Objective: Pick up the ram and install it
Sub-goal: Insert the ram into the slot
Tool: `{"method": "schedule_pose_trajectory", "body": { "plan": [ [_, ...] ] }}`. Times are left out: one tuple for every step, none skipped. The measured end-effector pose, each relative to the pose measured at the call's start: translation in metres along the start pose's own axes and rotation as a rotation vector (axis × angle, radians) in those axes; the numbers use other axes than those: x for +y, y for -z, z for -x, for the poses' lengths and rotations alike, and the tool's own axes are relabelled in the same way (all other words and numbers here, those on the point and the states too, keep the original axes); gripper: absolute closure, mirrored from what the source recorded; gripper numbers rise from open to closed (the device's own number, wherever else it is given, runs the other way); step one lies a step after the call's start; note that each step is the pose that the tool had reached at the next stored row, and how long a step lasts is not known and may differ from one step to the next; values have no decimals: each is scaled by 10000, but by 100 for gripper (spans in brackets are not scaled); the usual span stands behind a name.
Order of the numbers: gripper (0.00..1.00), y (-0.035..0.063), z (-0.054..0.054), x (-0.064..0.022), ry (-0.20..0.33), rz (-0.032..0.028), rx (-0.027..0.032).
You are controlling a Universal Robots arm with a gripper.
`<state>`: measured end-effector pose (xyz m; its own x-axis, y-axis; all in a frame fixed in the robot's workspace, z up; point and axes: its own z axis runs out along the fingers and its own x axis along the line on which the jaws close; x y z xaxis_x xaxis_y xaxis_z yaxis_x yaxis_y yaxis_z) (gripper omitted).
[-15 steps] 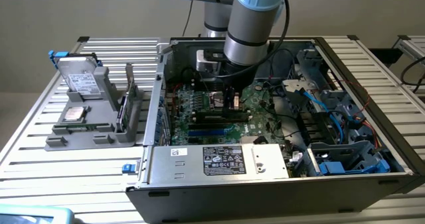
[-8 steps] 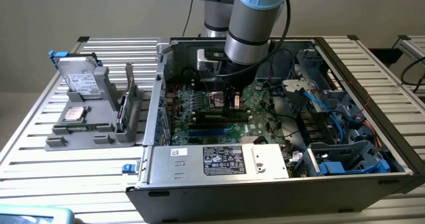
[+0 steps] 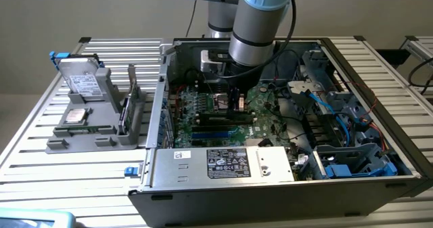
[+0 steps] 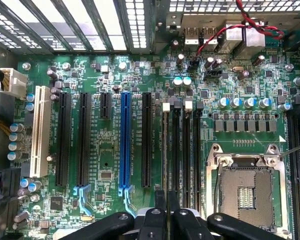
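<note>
**One claw (image 4: 166,196) clamped on the ram (image 4: 165,150) at the memory slots**

At the exterior view's left, a slatted aluminium table (image 3: 40,152) carries a grey fixture (image 3: 74,137). A hard drive (image 3: 82,78) leans at the fixture's back. Just to the right, an open computer case (image 3: 271,200) lies on its side with the motherboard (image 3: 203,111) facing up. The robot arm (image 3: 254,35) reaches down from above into the middle of the case. The claw hangs low over the board, behind the power supply (image 3: 223,162) that sits along the near wall. At the case's right end are a blue drive carrier (image 3: 355,167) and loose blue cables (image 3: 321,101).

From the wrist, the board's slots run in parallel. A white PCI slot (image 4: 38,130) comes first, then black expansion slots, a blue expansion slot (image 4: 125,142) and a bank of memory slots (image 4: 188,150). Beyond them is the CPU socket (image 4: 247,190) in its metal frame. The claw's two black fingers (image 4: 160,201) stand almost together with only a sliver between them, pinching the ram. The ram shows edge-on as a thin greyish strip lined up along the memory slot nearest the expansion slots. Whether it is pressed fully home cannot be told.
</note>
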<state>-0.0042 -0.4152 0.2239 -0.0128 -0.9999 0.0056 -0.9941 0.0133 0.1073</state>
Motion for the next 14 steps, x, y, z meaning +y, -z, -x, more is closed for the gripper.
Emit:
{"method": "schedule_pose_trajectory", "body": {
  "plan": [
    [87,-2,0,0,1,-3,-15],
    [87,-4,0,0,2,-8,-35],
    [87,-7,0,0,4,-13,-56],
    [87,-9,0,-1,5,-20,-76],
    [87,-11,0,-1,7,-28,-97],
    [87,-13,0,-1,9,-37,-118],
    [87,-13,0,-2,11,-41,-131],
    [87,-14,-2,-2,12,-42,-134],
    [87,-15,-5,-2,12,-42,-135],
    [87,-15,-8,-2,12,-42,-135],
    [87,-15,-10,-2,12,-42,-136],
    [87,-15,-10,-2,11,-42,-136],
    [87,-16,-11,-2,11,-42,-135],
    [87,-17,-11,-2,12,-42,-134]
  ]
}}
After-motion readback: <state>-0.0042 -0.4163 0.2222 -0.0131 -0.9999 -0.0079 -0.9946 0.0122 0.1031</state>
